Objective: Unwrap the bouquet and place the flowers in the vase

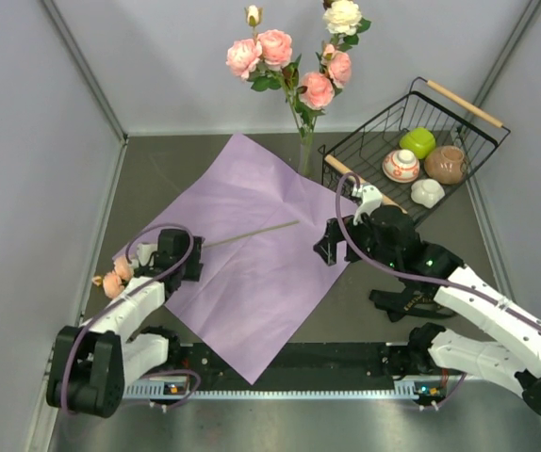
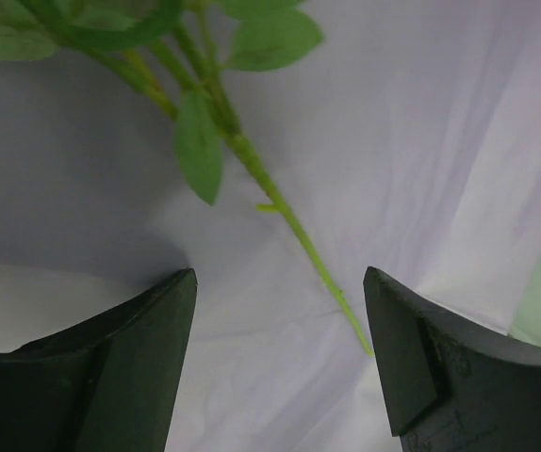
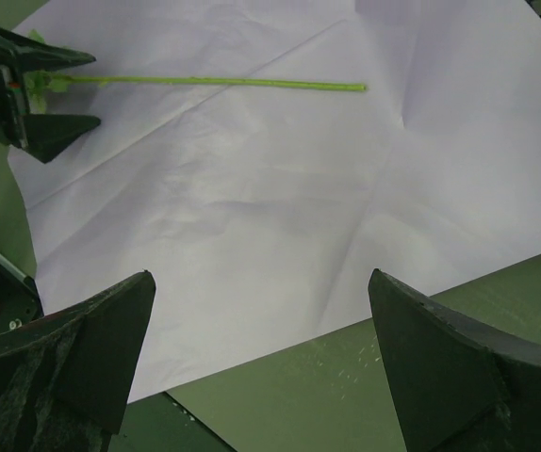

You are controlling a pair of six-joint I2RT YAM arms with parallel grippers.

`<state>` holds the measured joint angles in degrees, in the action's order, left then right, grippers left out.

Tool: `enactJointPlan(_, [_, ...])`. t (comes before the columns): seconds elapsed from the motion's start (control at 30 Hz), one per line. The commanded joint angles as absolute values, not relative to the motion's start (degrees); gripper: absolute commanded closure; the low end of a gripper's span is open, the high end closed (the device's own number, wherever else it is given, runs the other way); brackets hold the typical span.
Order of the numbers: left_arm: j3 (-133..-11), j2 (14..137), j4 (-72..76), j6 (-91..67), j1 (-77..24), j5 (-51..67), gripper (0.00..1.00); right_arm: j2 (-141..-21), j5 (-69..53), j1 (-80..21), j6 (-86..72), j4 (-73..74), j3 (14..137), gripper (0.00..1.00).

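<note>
From the overhead view I see the lilac paper sheet (image 1: 252, 273) spread flat on the worktop (image 1: 157, 160), one corner reaching toward the near rail. A single rose (image 1: 115, 281) lies across it. Its peach blooms are off the sheet's left edge beside my left arm, and its thin stem (image 1: 252, 232) runs right toward the middle of the paper.

My left pincer (image 1: 178, 254) hangs over the leafy end of that stem. In the left wrist view its two black fingers (image 2: 139, 348) stand apart, with the green stem (image 2: 289, 221) passing between them and touching neither.

My right pincer (image 1: 330, 243) sits at the sheet's right edge. Its fingers (image 3: 91, 339) are spread wide over the paper and a strip of bare worktop, and they hold nothing.

The glass vase (image 1: 305, 155) stands just beyond the far corner of the sheet, upright, with pink and cream roses (image 1: 275, 47) rising from it. To its right is the wire basket (image 1: 464, 104), holding a patterned bowl (image 1: 401, 166), a brown pot (image 1: 445, 164), a green piece (image 1: 418, 141) and a white piece (image 1: 428, 192).
</note>
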<state>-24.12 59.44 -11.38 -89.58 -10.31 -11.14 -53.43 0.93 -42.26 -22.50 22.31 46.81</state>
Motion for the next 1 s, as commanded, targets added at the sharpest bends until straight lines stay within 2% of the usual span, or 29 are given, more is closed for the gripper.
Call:
enactJointPlan(0.0, [-21.09, 62.74, 3.42, -97.03, -9.32, -13.61, 0.22, -50.98, 2.02, -42.89, -21.45, 22.23, 48.43, 0.03])
enactJointPlan(0.13, [-20.48, 67.14, 6.76, -97.47, -7.39, -12.93, 0.21, -51.24, 1.93, -42.89, -21.44, 22.41, 48.16, 0.03])
enactJointPlan(0.37, [-18.63, 71.89, 14.06, -98.88, -6.86, -12.3, 0.36, -53.87, 1.67, -42.89, -21.01, 22.41, 49.74, 0.03])
enactJointPlan(0.47, [-18.37, 70.58, 14.85, -96.26, -6.86, -14.05, 0.47, -55.45, 1.49, -42.89, -20.66, 22.41, 50.45, 0.03])
enactJointPlan(0.5, [-18.28, 70.05, 15.98, -95.02, -6.86, -14.5, 0.56, -55.72, 1.41, -42.8, -20.65, 22.33, 50.62, 0.03])
enactJointPlan(0.57, [-18.54, 67.43, 16.35, -89.95, -6.86, -15.03, 0.67, -56.6, 0.88, -42.8, -20.48, 22.32, 51.5, 0.03])
enactJointPlan(0.6, [-19.15, 66.28, 16.35, -87.82, -6.86, -15.03, 0.75, -57.3, 0.7, -42.89, -20.48, 22.32, 51.68, 0.03])
enactJointPlan(0.63, [-19.51, 65.05, 16.26, -85.45, -6.86, -14.59, 0.9, -57.48, 0.27, -42.89, -20.39, 22.24, 52.29, 0.02])
enactJointPlan(0.7, [-21.17, 61.01, 14.86, -78.51, -6.86, -12.66, 0.99, -58.44, 0.18, -42.8, -20.22, 22.15, 52.99, 0.02])
enactJointPlan(0.87, [-23.38, 51.62, 14.85, -64.19, -6.86, -1.95, 1.0, -59.76, 0.26, -42.8, -18.9, 22.15, 55.89, 0.01])
enactJointPlan(0.93, [-23.29, 49.23, 11.97, -63.89, -6.94, -0.7, 1.0, -60.29, 0.26, -42.89, -18.28, 22.24, 57.21, 0.01])
enactJointPlan(0.97, [-23.03, 47.22, 5.51, -67.99, -6.86, -2.01, 1.0, -60.47, 0.18, -42.89, -18.19, 22.24, 57.74, 0.01])
